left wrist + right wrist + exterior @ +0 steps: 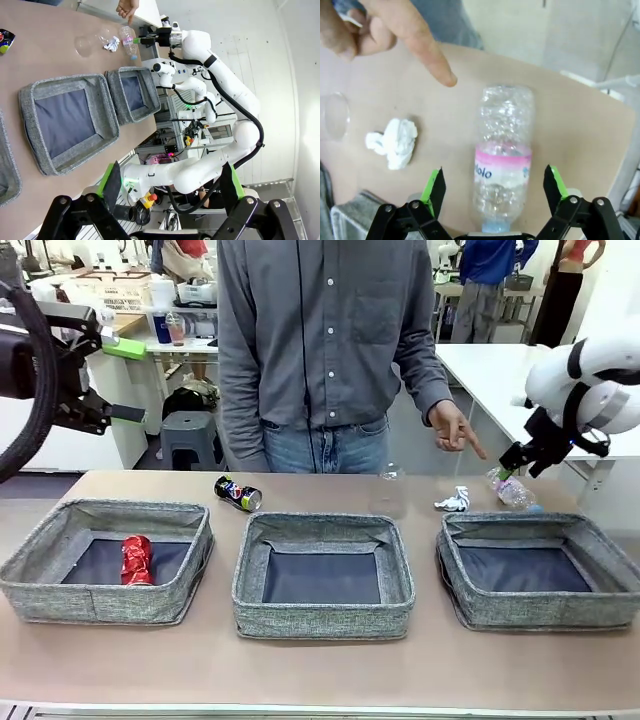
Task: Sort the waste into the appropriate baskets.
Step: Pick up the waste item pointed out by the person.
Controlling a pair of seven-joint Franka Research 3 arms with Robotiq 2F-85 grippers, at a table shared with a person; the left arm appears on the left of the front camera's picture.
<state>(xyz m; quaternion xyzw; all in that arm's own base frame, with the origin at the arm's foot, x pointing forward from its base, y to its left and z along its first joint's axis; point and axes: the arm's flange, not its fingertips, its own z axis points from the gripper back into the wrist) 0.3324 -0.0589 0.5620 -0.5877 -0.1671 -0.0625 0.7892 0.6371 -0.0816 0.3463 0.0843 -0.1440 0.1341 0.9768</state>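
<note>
Now, right end effector [494, 179] spread, over bottle [505, 125]

The clear plastic cup [332, 117] and the dark blue soda can [5, 41] are each cut off by a wrist picture's edge, and the label [502, 167] on the clear plastic bottle [506, 117] is only partly legible.

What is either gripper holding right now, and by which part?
Nothing is held. The right gripper stands open over the clear plastic bottle, not closed on it; the left gripper is open and empty.
</note>
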